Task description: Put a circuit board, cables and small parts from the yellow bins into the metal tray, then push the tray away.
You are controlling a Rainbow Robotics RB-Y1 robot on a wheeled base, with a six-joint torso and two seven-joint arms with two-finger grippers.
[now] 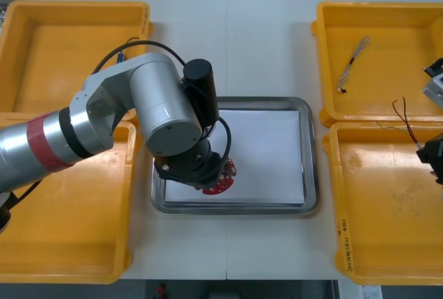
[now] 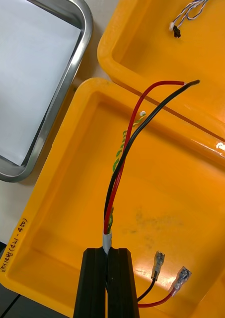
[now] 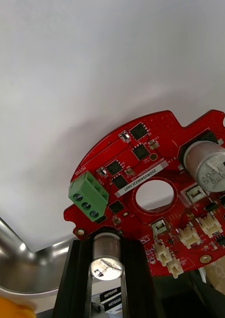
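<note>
The left gripper [image 3: 106, 244] is reaching in over the metal tray [image 1: 311, 164], and it's gripping the round red circuit board [image 3: 162, 126]. Its fingers are narrowed around a small silver cylinder that seems to be standing at the board's edge, though the close angle makes that hard to call. The board is sitting over the tray's white inside at the near left corner, with the shiny rim just beside it.

Over on the other side, the right gripper [image 2: 111, 251] is hovering above the near right yellow bin [image 1: 387, 243]. Its fingers are pinching tight on the sleeve of a red and black cable [image 2: 123, 159], and the wires are arching away from the fingertips toward the bin's far wall. A twisted cable [image 1: 353, 60] is lying in the far right yellow bin [image 1: 387, 8].
</note>
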